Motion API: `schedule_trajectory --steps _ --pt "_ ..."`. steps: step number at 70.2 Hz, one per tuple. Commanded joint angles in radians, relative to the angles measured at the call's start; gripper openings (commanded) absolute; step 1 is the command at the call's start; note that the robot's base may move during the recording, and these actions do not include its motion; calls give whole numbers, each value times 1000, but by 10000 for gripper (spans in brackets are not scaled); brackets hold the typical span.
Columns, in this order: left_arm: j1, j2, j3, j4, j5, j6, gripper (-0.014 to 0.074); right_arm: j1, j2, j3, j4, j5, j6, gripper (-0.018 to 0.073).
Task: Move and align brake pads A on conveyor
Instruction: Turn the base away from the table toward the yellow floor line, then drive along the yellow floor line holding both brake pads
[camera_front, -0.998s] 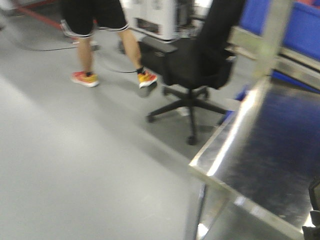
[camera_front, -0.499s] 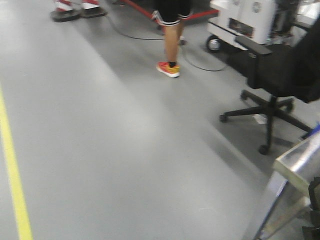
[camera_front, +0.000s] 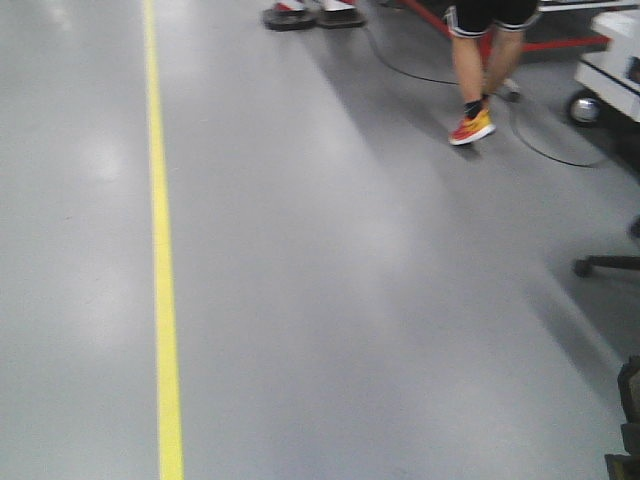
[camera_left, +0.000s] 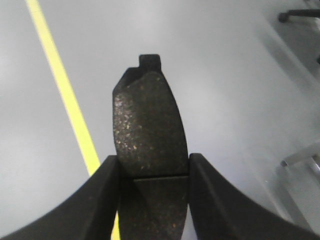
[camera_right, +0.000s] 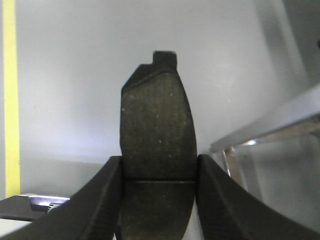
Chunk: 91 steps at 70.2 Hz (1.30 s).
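Wrist views: my left gripper (camera_left: 153, 159) pinches a brake pad (camera_left: 147, 117), my right gripper (camera_right: 160, 159) another, over floor (camera_front: 350, 300) beside the yellow line (camera_front: 160, 250); a jolt could drop either.

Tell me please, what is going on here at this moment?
The left gripper is shut on a brake pad, held between its fingers, and the right gripper holds a second brake pad the same way. The front view shows grey floor, a yellow line and a person's legs; the conveyor is not in view.
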Motion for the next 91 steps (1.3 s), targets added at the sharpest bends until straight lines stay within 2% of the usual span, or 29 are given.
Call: schedule_trajectory --steps 1,35,91 --pt "-3 2 -31 4 -68 -1 -7 -7 -3 -29 -24 -33 -7 18" --pt "-3 2 -31 3 -68 -1 -7 -7 -3 -29 -24 55 -7 18" --pt "-3 2 -31 3 -68 -1 -7 -7 -3 -29 -24 325 -7 18"
